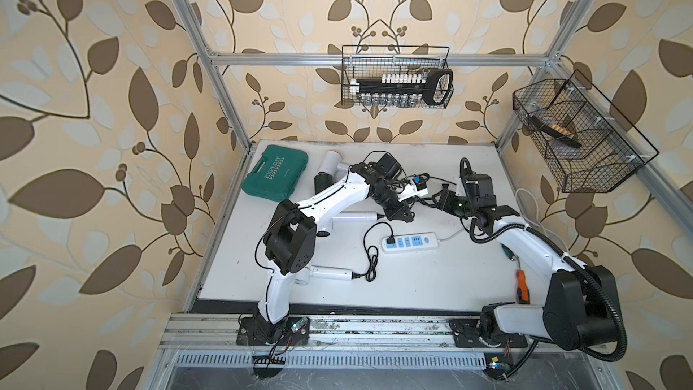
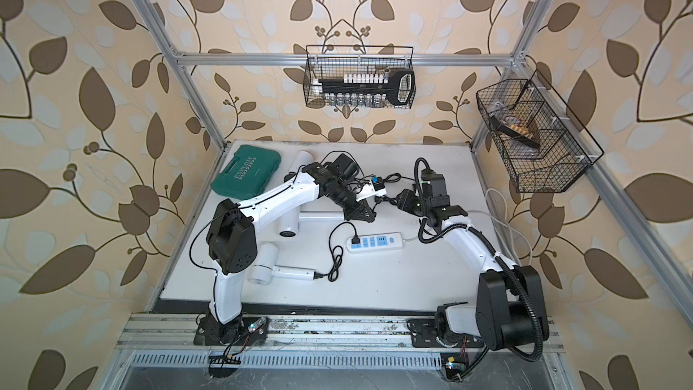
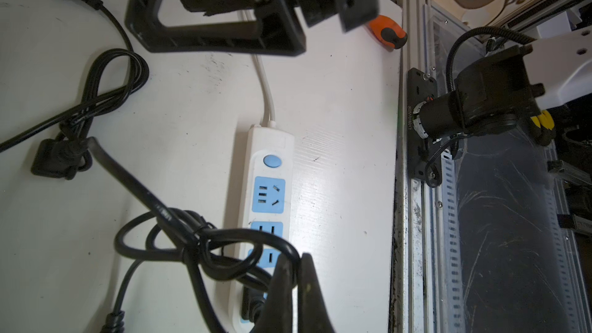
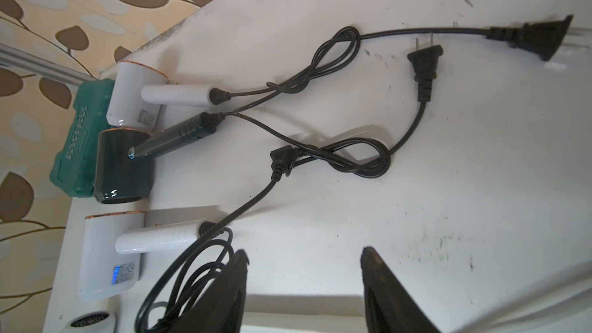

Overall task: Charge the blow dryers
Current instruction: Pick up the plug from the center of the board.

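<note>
Four blow dryers lie at the table's left: a white one [image 4: 134,97], a dark green one [image 4: 125,164], a second white one [image 4: 109,257] and, nearest, the third white one [image 2: 264,268]. Each trails a black cord. The nearest dryer's plug [image 1: 390,241] sits in the white power strip [image 1: 410,242]. Just above the strip [image 3: 269,187], my left gripper [image 3: 296,261] is shut on a knotted black cord [image 3: 198,241]. My right gripper [image 4: 304,257] hangs open over bare table, empty. Loose plugs [image 4: 424,59] lie beyond it.
A teal case [image 1: 275,178] lies at the back left beside the dryers. An orange-handled screwdriver [image 1: 521,287] rests near the front right edge. Wire baskets hang on the back wall [image 1: 397,76] and the right wall [image 1: 577,136]. The strip's white lead [image 3: 266,91] runs rightward.
</note>
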`<move>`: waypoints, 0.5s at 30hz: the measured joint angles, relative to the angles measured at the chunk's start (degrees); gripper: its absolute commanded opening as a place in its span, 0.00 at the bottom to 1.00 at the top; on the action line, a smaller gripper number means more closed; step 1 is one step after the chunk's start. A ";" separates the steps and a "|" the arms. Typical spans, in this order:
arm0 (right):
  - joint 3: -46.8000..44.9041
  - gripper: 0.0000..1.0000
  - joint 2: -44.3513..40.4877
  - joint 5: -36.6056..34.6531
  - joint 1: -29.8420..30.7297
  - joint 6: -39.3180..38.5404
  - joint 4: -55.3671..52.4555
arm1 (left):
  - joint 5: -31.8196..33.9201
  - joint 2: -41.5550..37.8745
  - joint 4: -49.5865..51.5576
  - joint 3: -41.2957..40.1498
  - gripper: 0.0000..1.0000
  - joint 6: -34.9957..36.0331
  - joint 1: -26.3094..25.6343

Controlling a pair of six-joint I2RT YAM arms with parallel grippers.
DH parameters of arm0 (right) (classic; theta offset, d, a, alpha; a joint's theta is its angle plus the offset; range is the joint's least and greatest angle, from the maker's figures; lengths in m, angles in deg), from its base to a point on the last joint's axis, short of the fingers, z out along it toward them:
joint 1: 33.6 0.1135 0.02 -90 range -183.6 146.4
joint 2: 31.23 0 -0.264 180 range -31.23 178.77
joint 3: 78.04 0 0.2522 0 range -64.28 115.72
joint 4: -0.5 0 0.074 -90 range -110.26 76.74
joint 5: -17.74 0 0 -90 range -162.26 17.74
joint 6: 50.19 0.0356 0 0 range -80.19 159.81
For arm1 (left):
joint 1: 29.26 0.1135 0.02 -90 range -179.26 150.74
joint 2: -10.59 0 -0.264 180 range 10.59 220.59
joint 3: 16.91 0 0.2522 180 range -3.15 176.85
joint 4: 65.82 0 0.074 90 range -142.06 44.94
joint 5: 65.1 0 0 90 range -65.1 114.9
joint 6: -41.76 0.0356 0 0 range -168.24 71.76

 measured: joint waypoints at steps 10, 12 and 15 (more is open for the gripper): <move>-9.16 0.50 2.58 0.46 7.06 -7.96 15.19 | 0.00 -3.54 1.60 3.82 0.00 0.11 0.02; -9.42 0.50 2.93 0.35 8.11 -9.05 17.11 | 0.00 -4.04 1.90 4.28 0.00 0.15 0.02; -9.44 0.50 2.97 0.26 8.46 -9.68 19.58 | 0.00 -4.31 2.49 4.63 0.00 0.37 0.02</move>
